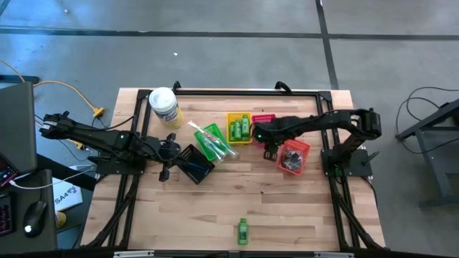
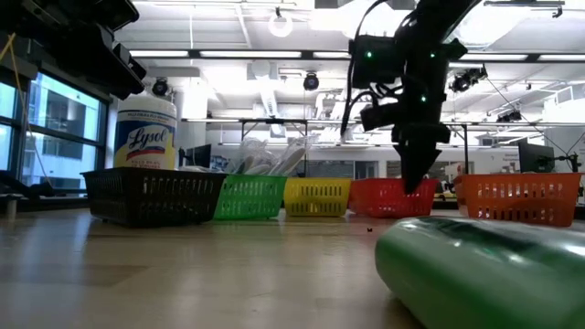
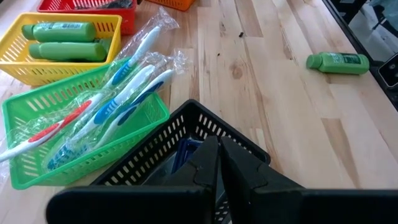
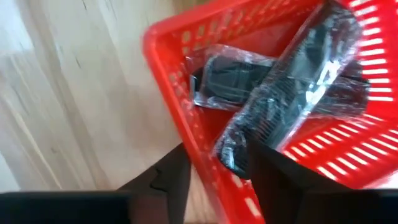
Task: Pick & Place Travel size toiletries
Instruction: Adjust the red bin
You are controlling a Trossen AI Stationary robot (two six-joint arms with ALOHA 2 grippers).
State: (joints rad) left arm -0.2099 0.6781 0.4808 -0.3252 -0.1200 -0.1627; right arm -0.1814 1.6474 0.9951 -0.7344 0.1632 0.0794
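1. We see the right gripper (image 4: 217,177) over the near rim of the red basket (image 4: 180,118), its fingers apart astride the rim, touching a clear-wrapped black comb (image 4: 292,87) lying inside.
2. The yellow basket (image 3: 18,65) holds green mini bottles (image 3: 62,40); the green basket (image 3: 37,168) holds wrapped toothbrushes (image 3: 118,93).
3. The left gripper (image 3: 217,180), pressed together, hovers at the black basket (image 3: 155,162).
4. One green bottle (image 1: 243,231) lies alone near the table's front edge.

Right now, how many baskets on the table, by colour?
black basket: 1
green basket: 1
yellow basket: 1
red basket: 1
orange basket: 1
Total: 5
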